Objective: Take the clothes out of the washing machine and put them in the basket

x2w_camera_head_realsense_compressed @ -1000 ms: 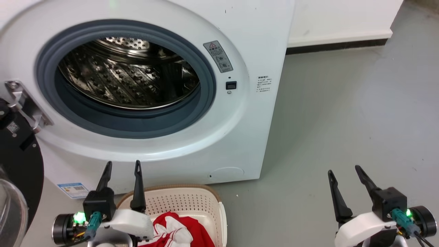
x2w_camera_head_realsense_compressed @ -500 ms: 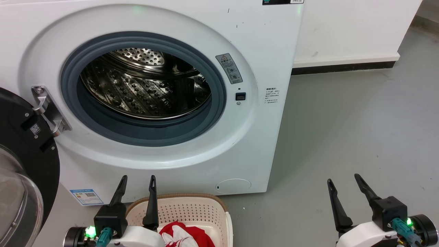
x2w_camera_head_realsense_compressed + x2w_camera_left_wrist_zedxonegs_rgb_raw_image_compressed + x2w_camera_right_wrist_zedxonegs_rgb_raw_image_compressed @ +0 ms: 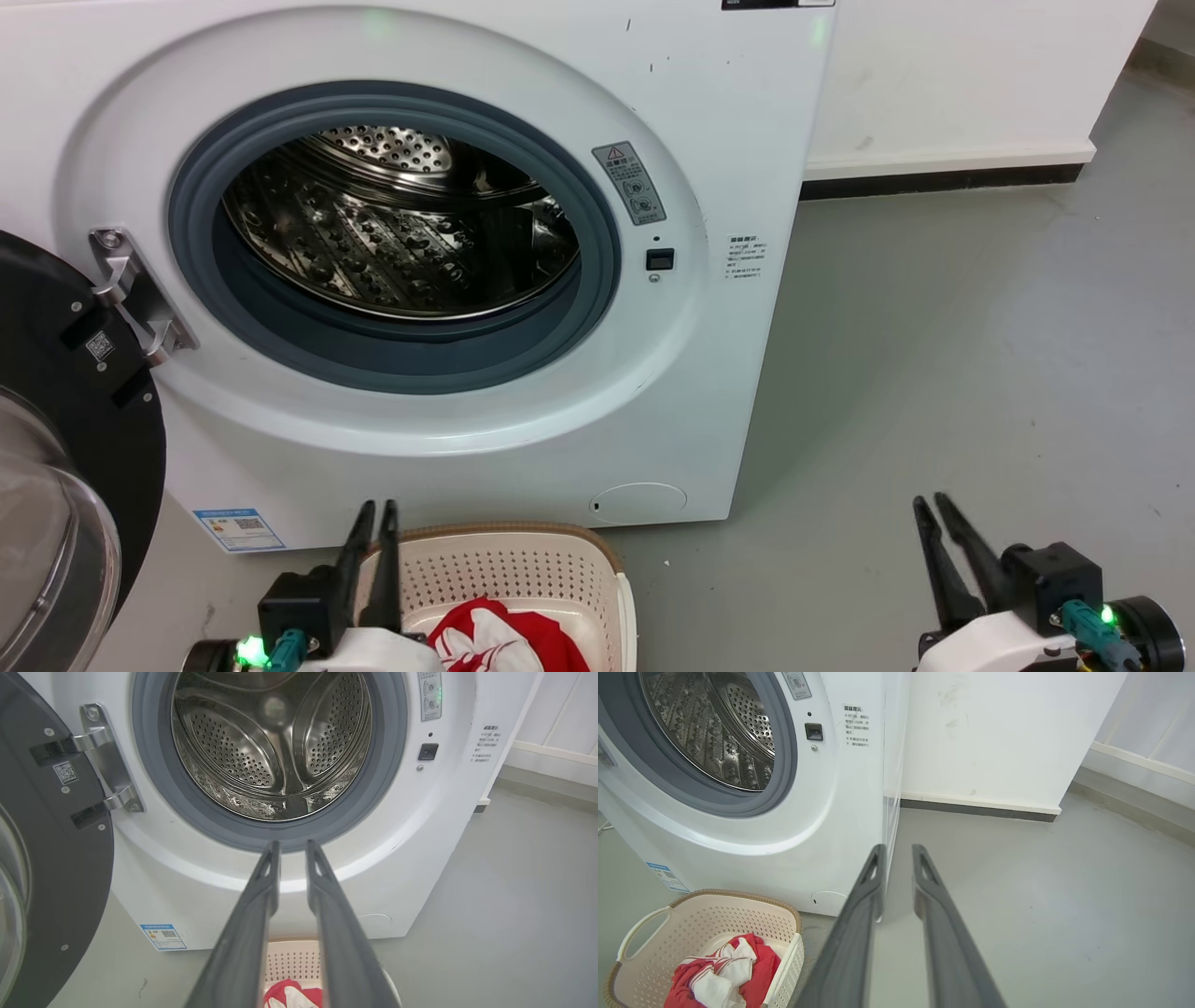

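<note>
Soft red-and-white fabric garment in near cream perforated basket: looks light, limp; pinch any fold. My left gripper, right gripper narrow, empty.

A smooth grey floor stretches to a white painted wall, a thin black skirting strip running along its foot

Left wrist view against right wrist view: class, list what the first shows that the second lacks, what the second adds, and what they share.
Left wrist view: the open black-framed door, and the left gripper, narrowly open and empty. Right wrist view: the side handle of the cream basket, and the right gripper, also narrowly open and empty. Shared: the white washing machine with its steel drum, that basket holding the red-and-white garment, the grey floor.
</note>
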